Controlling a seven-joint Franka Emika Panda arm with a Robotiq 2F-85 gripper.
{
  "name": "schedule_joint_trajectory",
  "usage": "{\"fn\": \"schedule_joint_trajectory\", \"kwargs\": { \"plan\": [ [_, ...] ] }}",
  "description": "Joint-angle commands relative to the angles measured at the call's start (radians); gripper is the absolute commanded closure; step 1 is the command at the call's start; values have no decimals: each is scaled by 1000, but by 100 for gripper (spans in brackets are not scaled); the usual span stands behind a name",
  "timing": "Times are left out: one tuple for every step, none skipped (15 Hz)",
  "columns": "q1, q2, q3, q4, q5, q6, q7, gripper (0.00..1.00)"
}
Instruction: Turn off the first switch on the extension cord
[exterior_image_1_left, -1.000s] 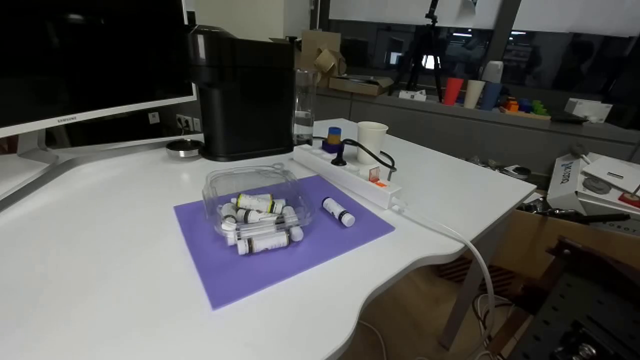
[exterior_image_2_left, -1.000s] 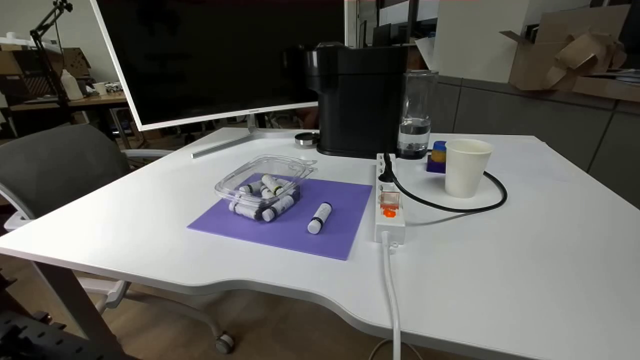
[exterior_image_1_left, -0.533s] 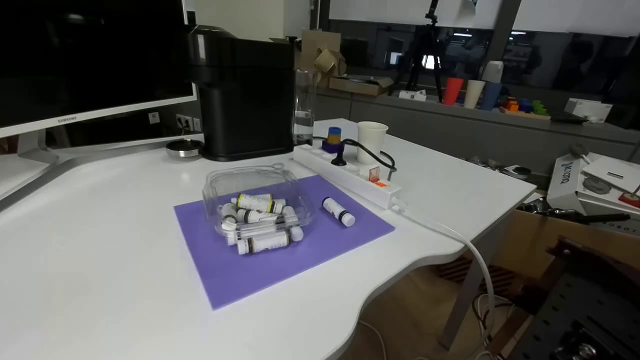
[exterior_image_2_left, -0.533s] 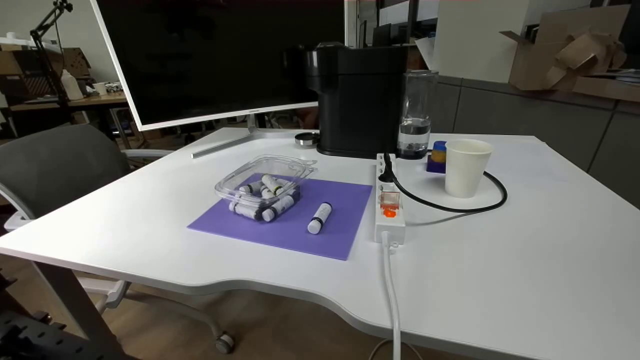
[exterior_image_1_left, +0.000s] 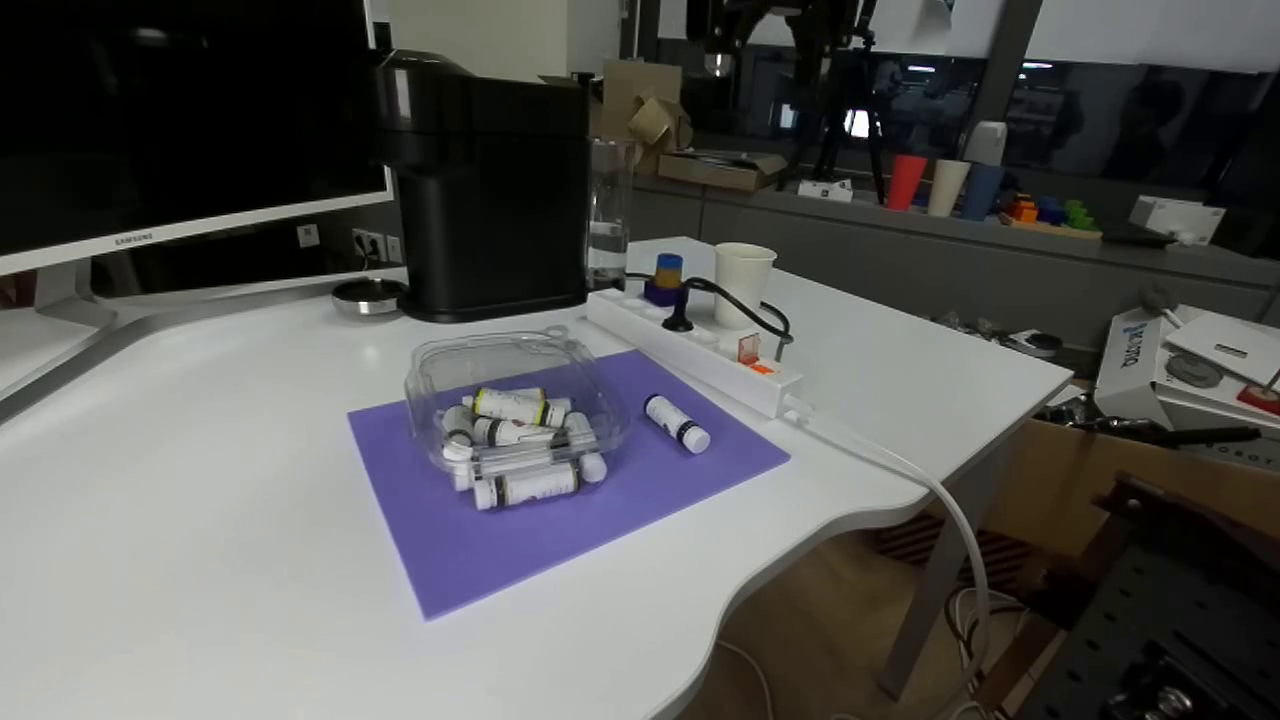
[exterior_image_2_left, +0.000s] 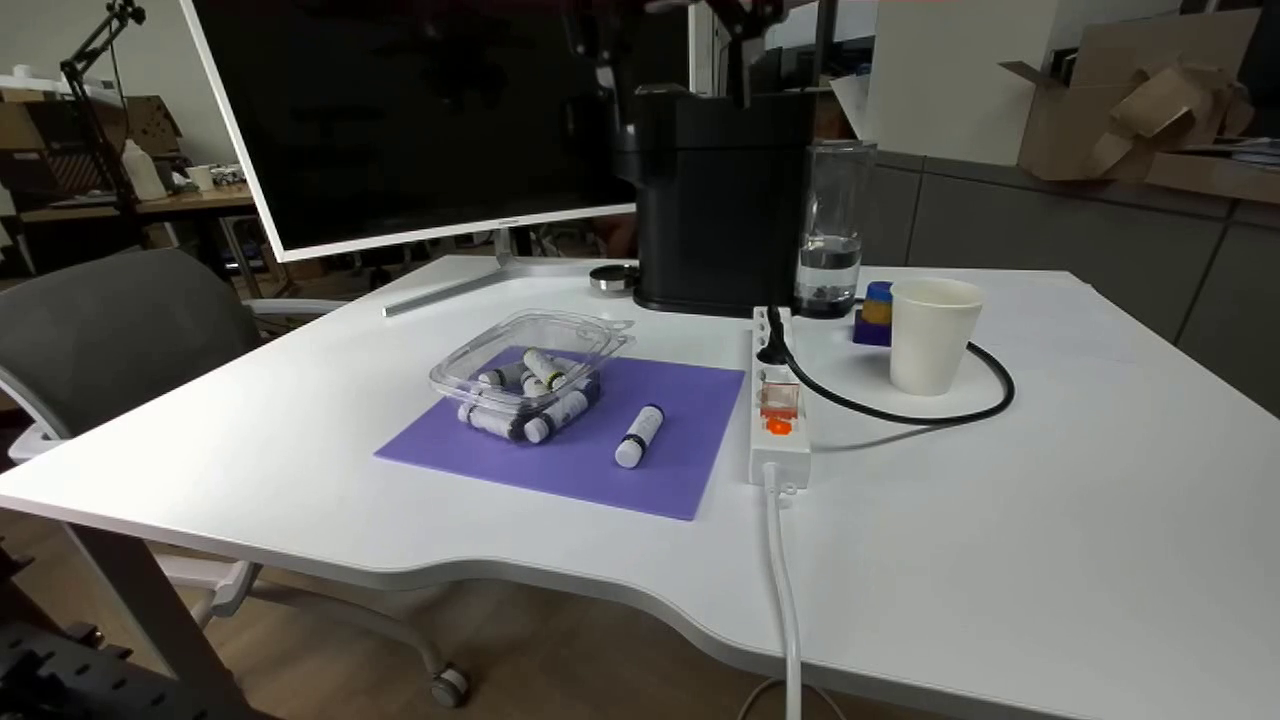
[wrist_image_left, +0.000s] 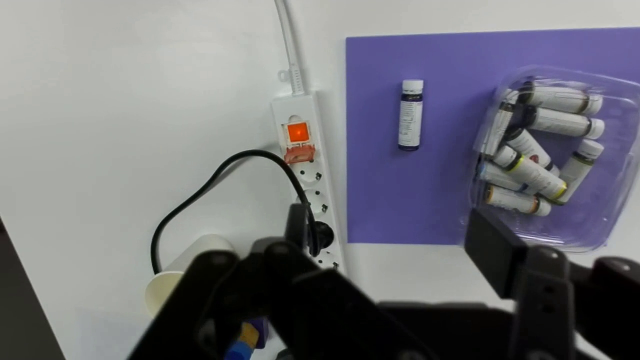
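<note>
The extension cord is a white power strip (wrist_image_left: 293, 106) on the white table, also in both exterior views (exterior_image_1_left: 690, 362) (exterior_image_2_left: 779, 455). Its bright orange switch (wrist_image_left: 298, 132) sits near the cable end; it also shows in both exterior views (exterior_image_1_left: 761, 368) (exterior_image_2_left: 779, 426). A clear reddish flip cover (wrist_image_left: 299, 153) stands open beside the switch. A black plug (wrist_image_left: 325, 235) sits in one socket. My gripper (wrist_image_left: 392, 237) is open and empty, its fingers wide apart. It hangs high above the table, at the top of both exterior views (exterior_image_1_left: 765, 62) (exterior_image_2_left: 677, 85).
A purple mat (wrist_image_left: 390, 200) beside the strip bears a lone vial (wrist_image_left: 410, 117) and a clear box (wrist_image_left: 617, 200) of several vials. A paper cup (exterior_image_2_left: 930, 340), stacked blocks (exterior_image_2_left: 877, 315), a black cable (wrist_image_left: 200, 187), a glass cylinder (exterior_image_2_left: 829, 250) and a black machine (exterior_image_2_left: 720, 220) stand around.
My gripper has come down into the top of both exterior views; it did not show there before. The strip, switch, cover and other table objects look unmoved.
</note>
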Motion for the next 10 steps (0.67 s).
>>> {"fn": "schedule_joint_trajectory", "kwargs": {
  "plan": [
    [-20, 143, -31, 106, 20, 17, -58, 47],
    [-25, 176, -36, 122, 23, 26, -79, 55],
    [-30, 209, -39, 140, 34, 23, -115, 61],
    [-36, 239, -39, 159, 43, 17, -147, 68],
    [-43, 269, -36, 178, 51, 6, -185, 75],
    [-50, 293, -30, 197, 60, -6, -231, 81],
    [-57, 315, -23, 215, 69, -18, -279, 88],
    [-63, 334, -18, 229, 68, -24, -317, 95],
    [-69, 353, -14, 241, 64, -30, -352, 99],
    [-76, 369, -10, 250, 66, -36, -384, 100]
  ]
}}
